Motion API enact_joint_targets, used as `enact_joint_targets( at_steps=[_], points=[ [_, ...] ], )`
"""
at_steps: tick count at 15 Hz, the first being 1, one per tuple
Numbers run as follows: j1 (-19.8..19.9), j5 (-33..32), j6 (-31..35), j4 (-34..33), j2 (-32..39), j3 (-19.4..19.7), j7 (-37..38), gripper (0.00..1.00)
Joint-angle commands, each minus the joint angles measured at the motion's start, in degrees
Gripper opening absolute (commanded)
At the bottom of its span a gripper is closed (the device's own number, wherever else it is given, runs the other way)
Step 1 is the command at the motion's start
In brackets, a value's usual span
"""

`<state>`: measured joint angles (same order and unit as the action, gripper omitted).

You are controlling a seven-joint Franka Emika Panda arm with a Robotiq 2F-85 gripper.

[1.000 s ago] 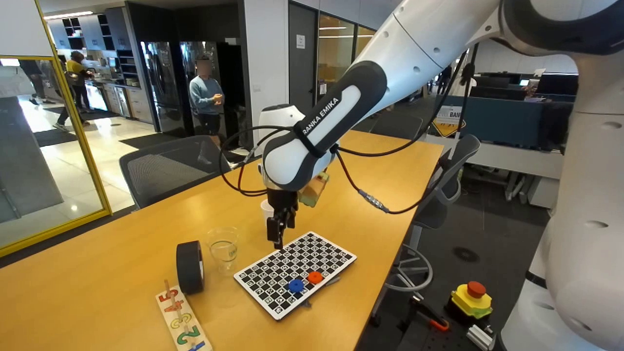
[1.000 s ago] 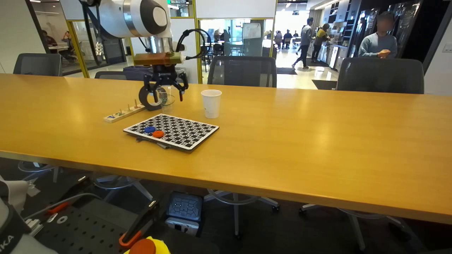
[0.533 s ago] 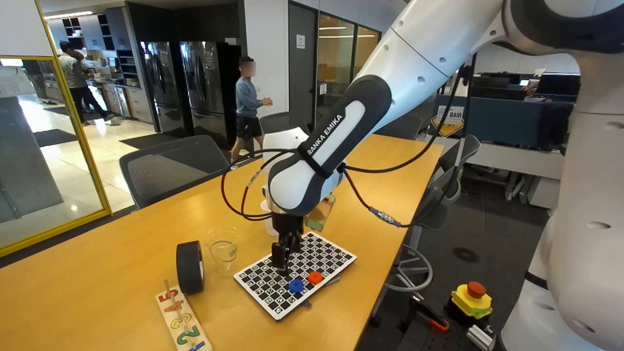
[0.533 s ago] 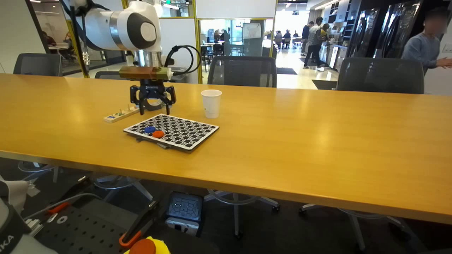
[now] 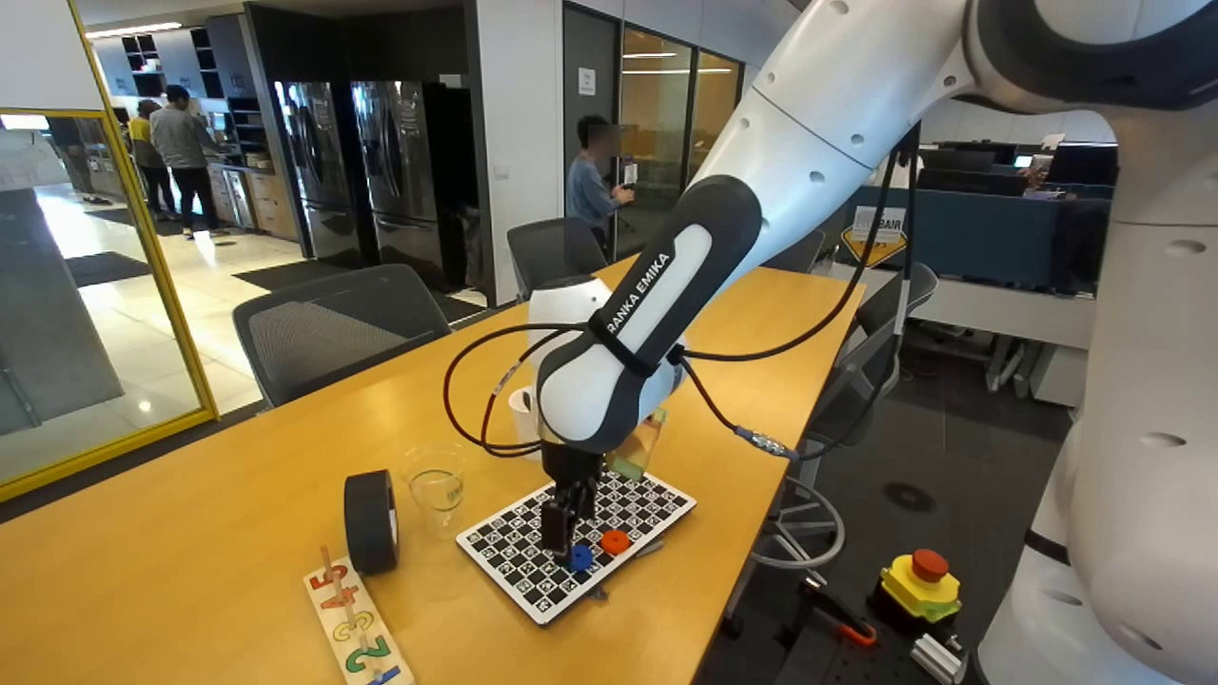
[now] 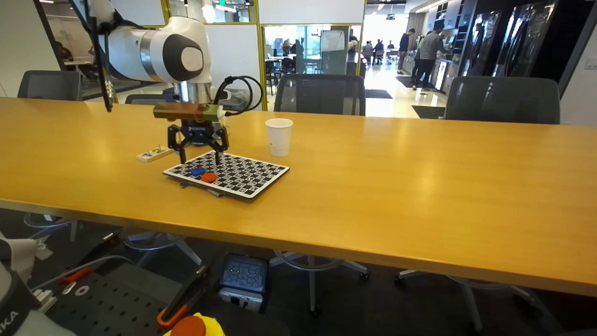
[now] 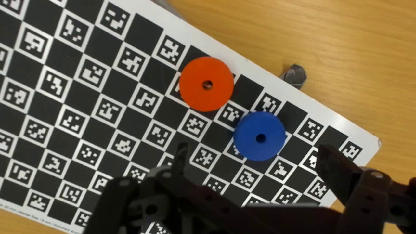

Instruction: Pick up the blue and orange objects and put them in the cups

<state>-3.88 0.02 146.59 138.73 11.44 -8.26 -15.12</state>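
Empty end effector is hovering w/ jaws wide, prob. prepping blue disc grab, next needing lowering & closing.

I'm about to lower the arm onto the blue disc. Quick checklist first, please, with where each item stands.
1. Gripper open: ok; its fingers stand wide apart.
2. Blue disc lined up: cannot tell; in the wrist view it falls between the fingers side to side, but its centre sits slightly higher.
3. Orange disc out of the way: ok, it seems; the wrist view shows a gap between it and the blue disc.
4. Height of the fingers over the checkered board: several centimetres.
5. White paper cup upright: ok.
6. Clear cup upright: ok.
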Motion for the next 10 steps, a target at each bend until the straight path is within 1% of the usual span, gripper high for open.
enact_joint_targets(
  at_steps=[1,8,9,10],
  points=[
    [0.20,2.03,2.99,1.21,0.50,-0.90,-1.82,1.00],
    [0.04,0.74,5.97,2.54,1.40,-1.01,-0.62,1.00],
    [0.10,0.79,6.37,2.74,1.32,-1.04,-0.71,0.75],
    [0.05,0.63,6.63,2.87,1.26,-0.96,-0.47,0.75]
  ],
)
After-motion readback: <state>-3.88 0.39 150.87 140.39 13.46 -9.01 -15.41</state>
